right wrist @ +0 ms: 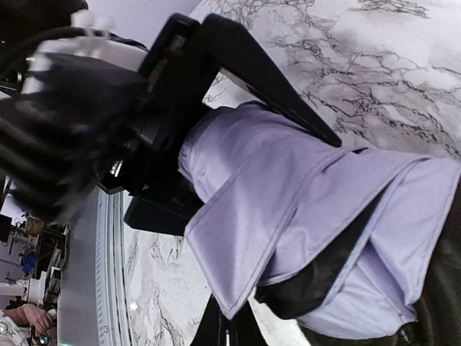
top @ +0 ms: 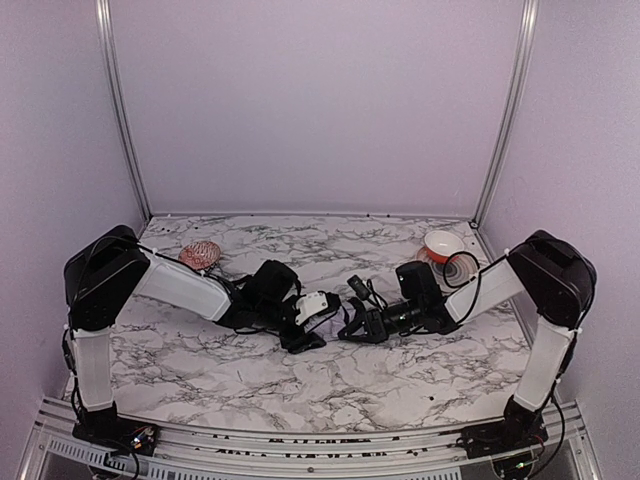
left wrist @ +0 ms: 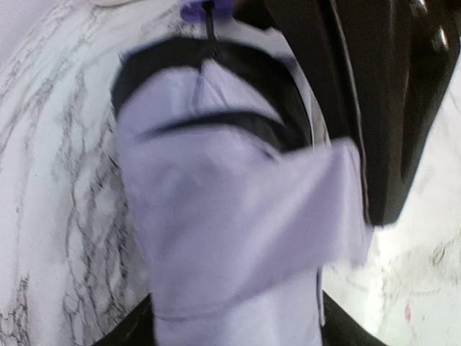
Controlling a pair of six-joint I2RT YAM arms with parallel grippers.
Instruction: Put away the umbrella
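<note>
The table point(top: 330, 400) has a white marble-patterned top with grey and black veins, closed in by pale walls at the back and both sides. A ribbed metal rail point(top: 300, 442) runs along its near edge. Near the back left corner a small round pinkish-brown object point(top: 200, 254) lies on the surface. Near the back right corner stands a small bowl point(top: 444, 244), orange outside and white inside. At the middle the folded pale lavender umbrella point(right wrist: 288, 216) sits low over the marble; whether it rests on it cannot be told
</note>
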